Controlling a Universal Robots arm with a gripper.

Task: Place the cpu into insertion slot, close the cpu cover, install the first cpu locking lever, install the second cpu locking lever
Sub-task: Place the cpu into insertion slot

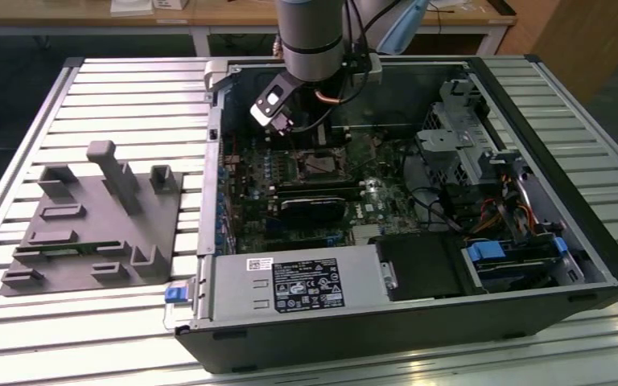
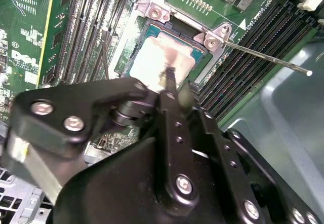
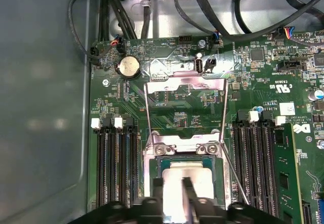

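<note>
Lying flat in the insertion slot point(image 3: 151, 181), the cpu point(image 3: 200, 181) is seen right under the hand point(image 3: 173, 184), its fingers point(image 3: 158, 196) a little apart, holding nothing. It is judged light, stiff and easy to hurt, best held by its side edges. The open cpu cover point(image 3: 185, 88) is shown in the first wrist view, the whole computer case point(image 1: 395, 338) on the worktop point(image 1: 126, 88) in the exterior view.

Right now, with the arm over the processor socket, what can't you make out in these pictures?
The chip: in the first wrist view, its near edge is covered by the arm's black end and cut off by the frame.
The socket: in the second wrist view, one side hides behind that black end, so whether the chip sits flat is unclear.
Exterior view: the socket is too small to tell chip from rim.
</note>
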